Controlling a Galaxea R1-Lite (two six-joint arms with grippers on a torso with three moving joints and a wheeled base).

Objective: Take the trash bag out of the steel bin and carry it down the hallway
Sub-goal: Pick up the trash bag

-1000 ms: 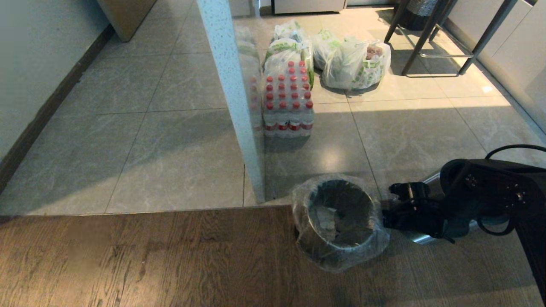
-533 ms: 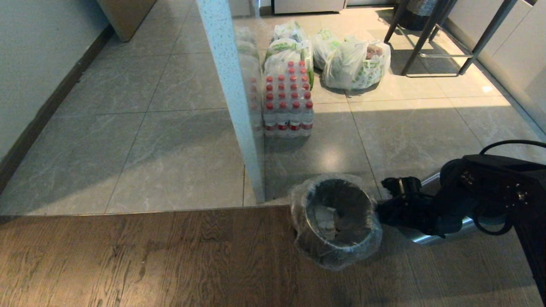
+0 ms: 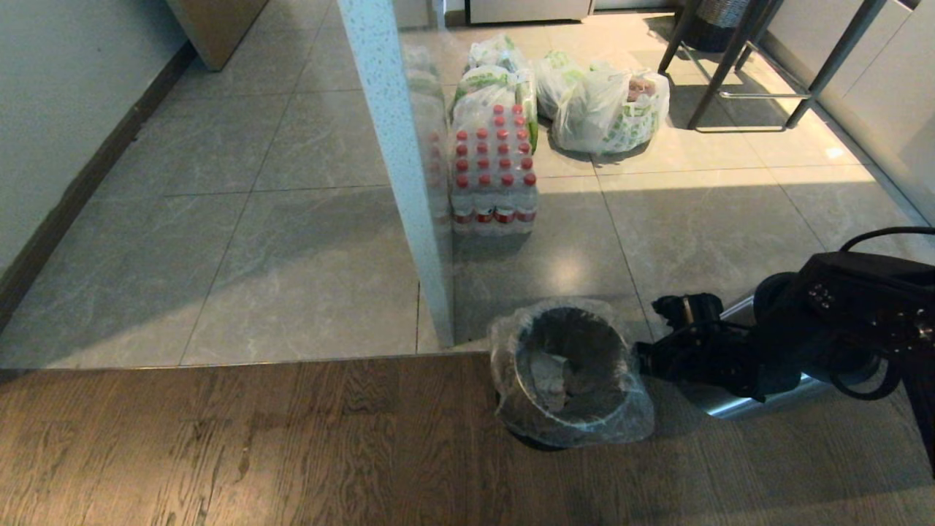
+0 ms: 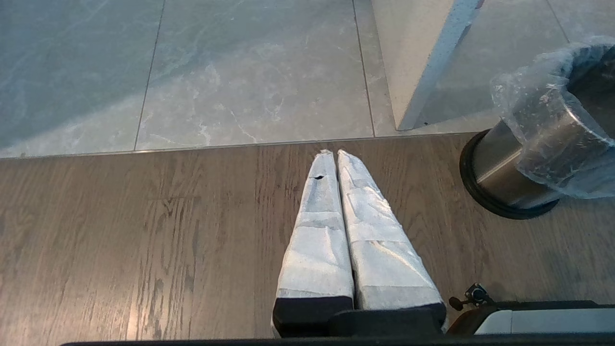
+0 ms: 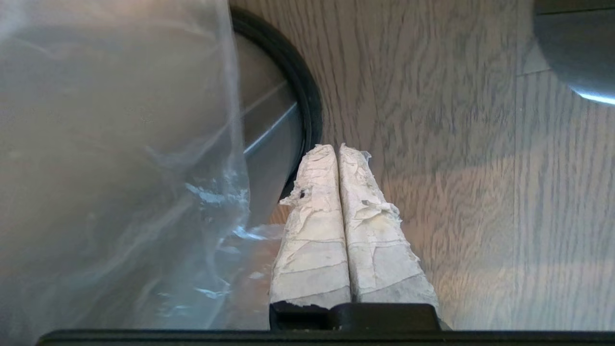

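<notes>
The steel bin stands on the wood floor at the edge of the tiles, its black foot ring showing. The clear, crinkly trash bag lines it and folds down over its rim. My right gripper reaches in from the right, level with the bin's side. In the right wrist view the right gripper is shut with nothing between its taped fingers, the trash bag hanging right beside it. The left gripper is shut over bare wood, left of the steel bin. The hallway's grey tiles stretch ahead on the left.
A white speckled partition edge stands just behind the bin. Beyond it sit a pack of red-capped bottles and white grocery bags with green print. Stool legs are at the back right. Another steel cylinder lies under my right arm.
My right gripper has pushed left against the bin's side. The bin has shifted slightly left and gone from tilted to more upright, its foot ring now showing.
</notes>
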